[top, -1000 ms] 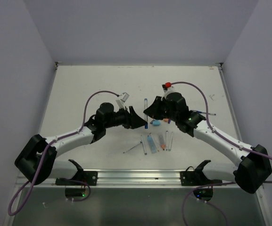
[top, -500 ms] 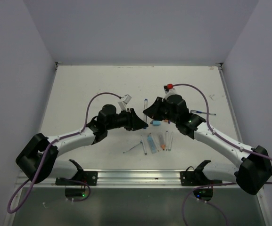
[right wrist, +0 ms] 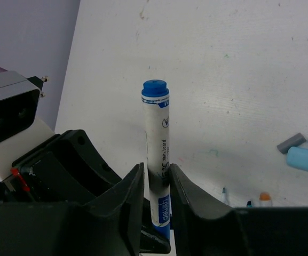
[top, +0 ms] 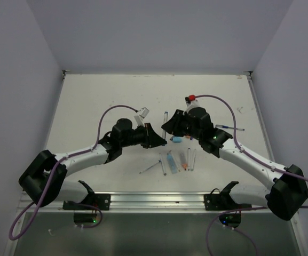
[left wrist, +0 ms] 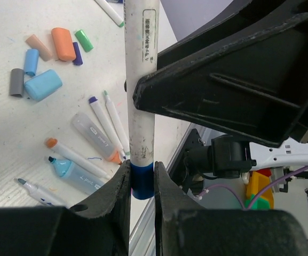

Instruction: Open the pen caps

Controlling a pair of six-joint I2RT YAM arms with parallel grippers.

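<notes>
- White tabletop (top: 89,101), faintly ink-marked.
- Uncapped pens (top: 176,160) lie in a row, nearer than the held pen (top: 165,116).
- Just right of the held pen — orange cap (left wrist: 63,44), light blue cap (left wrist: 42,84), green cap (left wrist: 83,40), loose.
- At its near end, the left gripper (left wrist: 142,176) clamps the dark blue cap (left wrist: 142,185).
- Beyond, the right gripper (right wrist: 156,184) loosens around its white barrel (right wrist: 156,133).

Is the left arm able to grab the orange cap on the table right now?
Probably not: the left pincer is shut on the dark blue cap of the marker. The orange cap lies uncovered, though.
</notes>
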